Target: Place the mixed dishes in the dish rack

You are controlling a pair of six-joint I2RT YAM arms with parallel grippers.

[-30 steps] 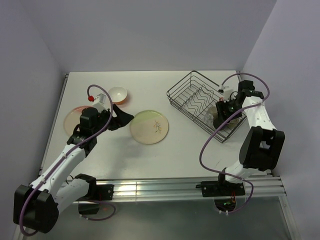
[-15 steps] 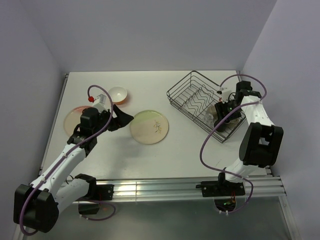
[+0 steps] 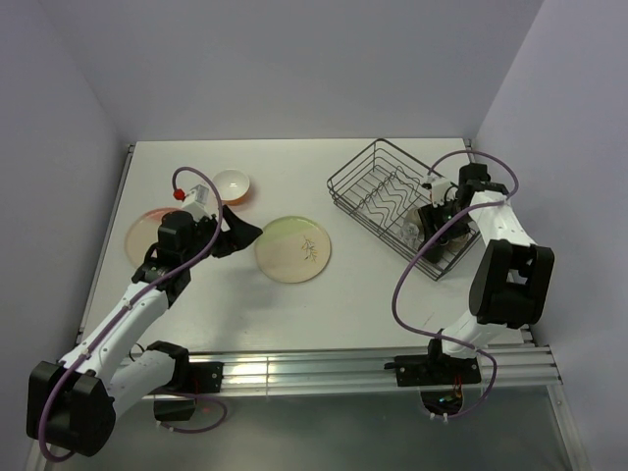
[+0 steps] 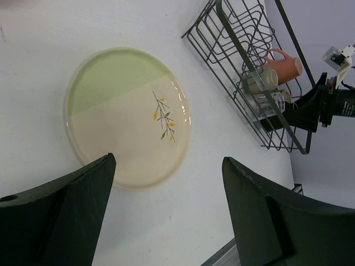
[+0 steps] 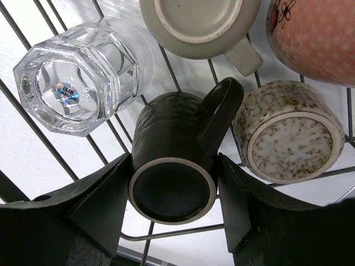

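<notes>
White counter (image 3: 275, 167); right tool (image 5: 172, 205) clamps brown cup (image 5: 172, 138) in rack (image 3: 351, 163), release may roll it into glass (image 5: 77, 83) at its left; left tool (image 4: 166, 166) wide

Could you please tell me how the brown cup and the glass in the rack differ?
The brown cup is dark and opaque; the glass is clear and faceted. The cup has a handle; the glass has none. The cup sits between the fingers of the right gripper, which press its sides; the glass lies beside them, untouched. Both are inside the rack.
</notes>
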